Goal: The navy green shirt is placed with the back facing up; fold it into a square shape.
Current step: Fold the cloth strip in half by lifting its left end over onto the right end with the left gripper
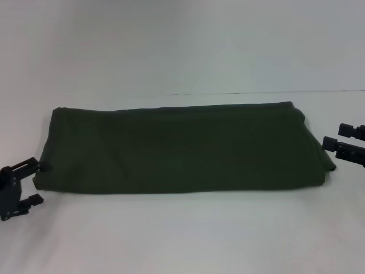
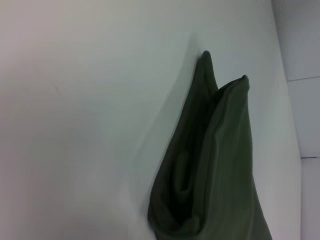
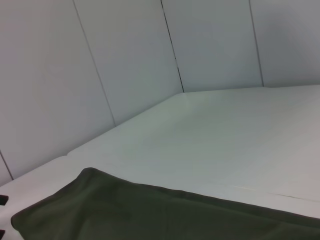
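The navy green shirt lies on the white table as a long folded band, running left to right with its plain side up. My left gripper is open at the band's near left corner, its upper finger right by the cloth edge. My right gripper is open just off the band's right end, holding nothing. The left wrist view shows the shirt's folded end with its layers. The right wrist view shows a corner of the shirt flat on the table.
The white table extends in front of and behind the shirt. Its back edge meets a pale wall. Grey wall panels stand beyond the table in the right wrist view.
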You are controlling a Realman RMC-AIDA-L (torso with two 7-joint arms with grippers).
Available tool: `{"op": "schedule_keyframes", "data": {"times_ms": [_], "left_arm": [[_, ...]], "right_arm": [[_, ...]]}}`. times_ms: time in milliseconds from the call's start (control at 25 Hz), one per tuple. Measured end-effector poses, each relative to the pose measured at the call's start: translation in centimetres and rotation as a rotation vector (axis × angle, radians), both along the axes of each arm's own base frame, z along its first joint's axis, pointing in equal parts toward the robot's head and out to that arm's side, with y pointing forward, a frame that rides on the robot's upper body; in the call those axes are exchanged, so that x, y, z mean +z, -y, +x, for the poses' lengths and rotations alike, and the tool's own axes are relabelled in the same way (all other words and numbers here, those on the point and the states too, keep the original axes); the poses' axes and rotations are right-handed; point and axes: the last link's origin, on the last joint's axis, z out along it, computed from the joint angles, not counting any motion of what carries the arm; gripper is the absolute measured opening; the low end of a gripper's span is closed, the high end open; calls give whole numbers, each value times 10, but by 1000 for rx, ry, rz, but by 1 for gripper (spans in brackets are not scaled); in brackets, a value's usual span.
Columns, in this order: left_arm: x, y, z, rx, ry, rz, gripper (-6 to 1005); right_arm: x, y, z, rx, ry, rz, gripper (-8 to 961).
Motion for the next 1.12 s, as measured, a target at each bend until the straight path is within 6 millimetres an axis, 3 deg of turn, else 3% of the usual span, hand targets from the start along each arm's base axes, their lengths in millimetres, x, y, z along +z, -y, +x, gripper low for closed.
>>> {"op": "schedule_keyframes", "data": {"times_ms": [80, 1120], "left_arm": [[-4, -3, -1, 15, -5, 5, 925], [-18, -33, 1, 122, -32, 57, 921]], "right_arm": [[0, -1, -1, 3, 1, 0, 768], [1, 4, 1, -3, -18, 0, 767]]}}
